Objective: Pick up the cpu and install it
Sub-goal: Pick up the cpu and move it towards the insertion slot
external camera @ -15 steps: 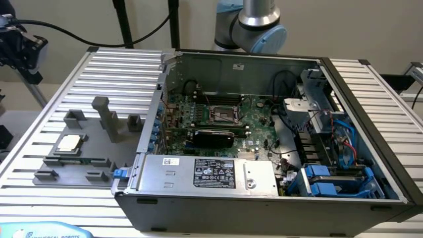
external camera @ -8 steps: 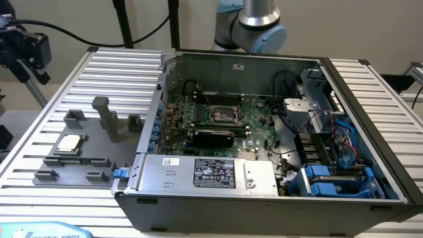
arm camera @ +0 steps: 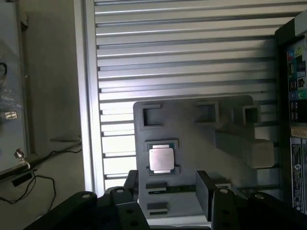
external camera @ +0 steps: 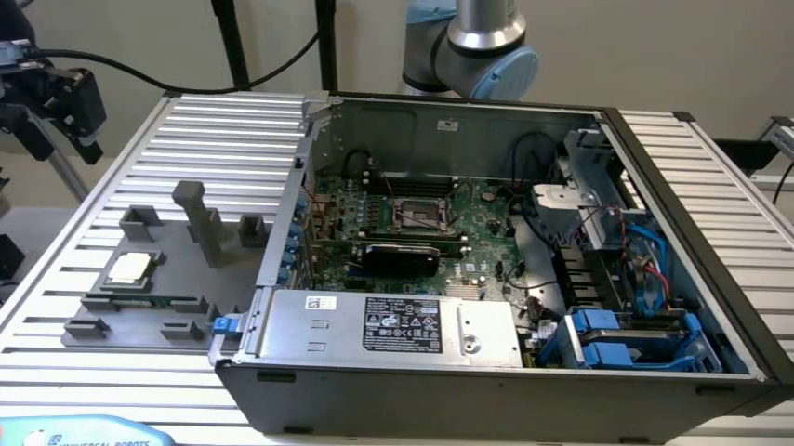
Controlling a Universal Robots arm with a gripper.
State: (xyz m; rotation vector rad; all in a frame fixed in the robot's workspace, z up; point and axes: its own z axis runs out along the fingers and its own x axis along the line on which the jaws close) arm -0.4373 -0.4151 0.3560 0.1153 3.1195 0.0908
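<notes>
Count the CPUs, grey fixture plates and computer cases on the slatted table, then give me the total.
cpu: 1
grey fixture plate: 1
open computer case: 1
Total: 3

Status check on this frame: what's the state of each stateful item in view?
cpu: flat in its seat on the grey fixture, not gripped.
gripper: open, empty, apart from the cpu.
memory stick: lying in a fixture slot.
computer case: side open, motherboard exposed.
processor socket: appears empty.
</notes>
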